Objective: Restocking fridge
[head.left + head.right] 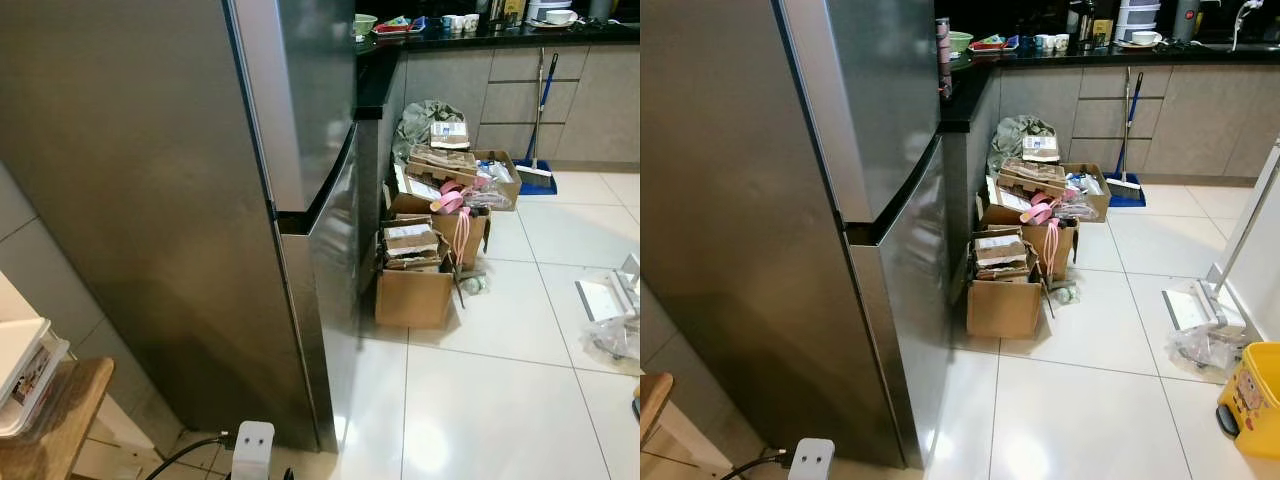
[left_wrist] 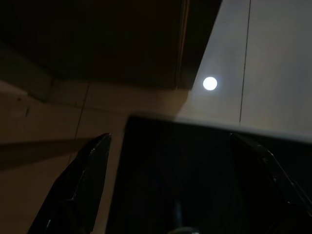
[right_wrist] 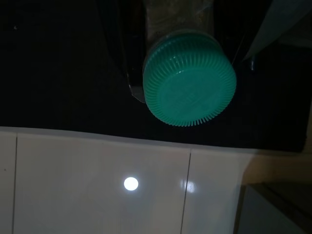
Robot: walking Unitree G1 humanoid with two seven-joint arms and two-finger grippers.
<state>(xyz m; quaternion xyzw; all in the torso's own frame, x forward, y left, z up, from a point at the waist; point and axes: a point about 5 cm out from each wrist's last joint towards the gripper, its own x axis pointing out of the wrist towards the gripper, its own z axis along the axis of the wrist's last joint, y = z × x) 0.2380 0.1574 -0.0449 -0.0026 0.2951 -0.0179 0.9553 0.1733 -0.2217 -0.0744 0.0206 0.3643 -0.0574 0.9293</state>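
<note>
The white end of the left arm, with a black cable, sits lowest in the head views, at the foot of the stainless fridge [image 1: 180, 200], whose doors are closed. Beyond it, open cardboard boxes [image 1: 415, 280] of clutter stand on the white tiled floor [image 1: 480, 400]. The right eye adds a yellow bin [image 1: 1252, 398]. In the right wrist view, the right gripper [image 3: 185, 68] pinches a jar with a ribbed green lid [image 3: 190, 83] between its fingers. The left wrist view shows the left gripper [image 2: 180, 165] with fingers spread wide, holding nothing.
</note>
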